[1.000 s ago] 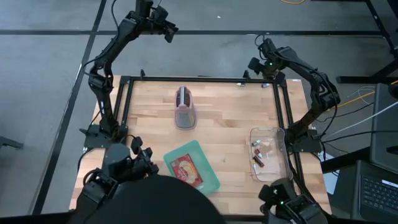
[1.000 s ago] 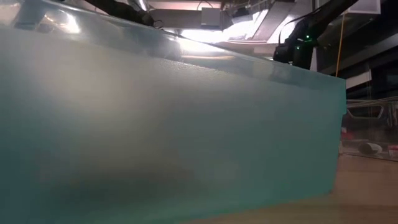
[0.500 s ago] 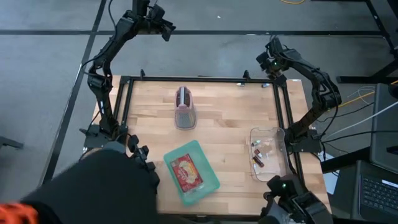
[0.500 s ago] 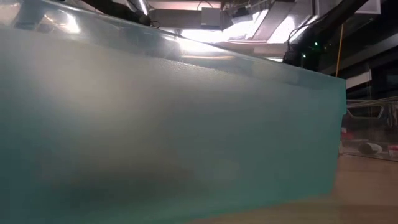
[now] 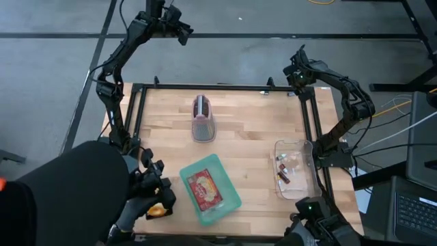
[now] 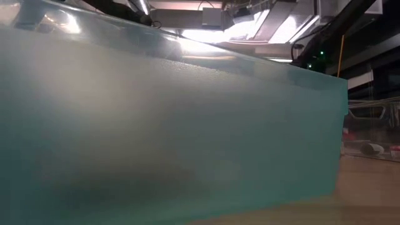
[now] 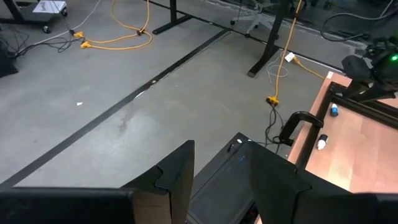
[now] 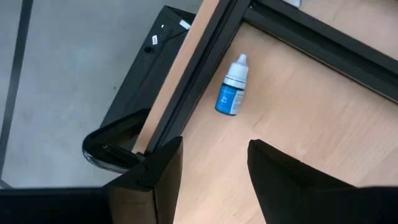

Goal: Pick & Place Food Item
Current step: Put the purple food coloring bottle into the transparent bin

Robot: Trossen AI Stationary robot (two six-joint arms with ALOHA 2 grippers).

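A teal tray lies at the table's near middle with a red food packet flat in it. In the low view the tray's wall fills the picture. My left gripper is open and empty, held high beyond the table's far left corner. My right gripper is open and empty above the table's far right corner, over a small blue-and-white dropper bottle that lies on its side on the wood.
A grey stand with a dark red top sits at the far middle. A clear container with small items stands at the right edge. A person in black leans in at the near left, a hand holding something orange.
My right gripper has shifted a little toward the table's right edge at the far corner. The person has moved from the near middle to the near left, and the hand with the orange thing now shows beside the tray.
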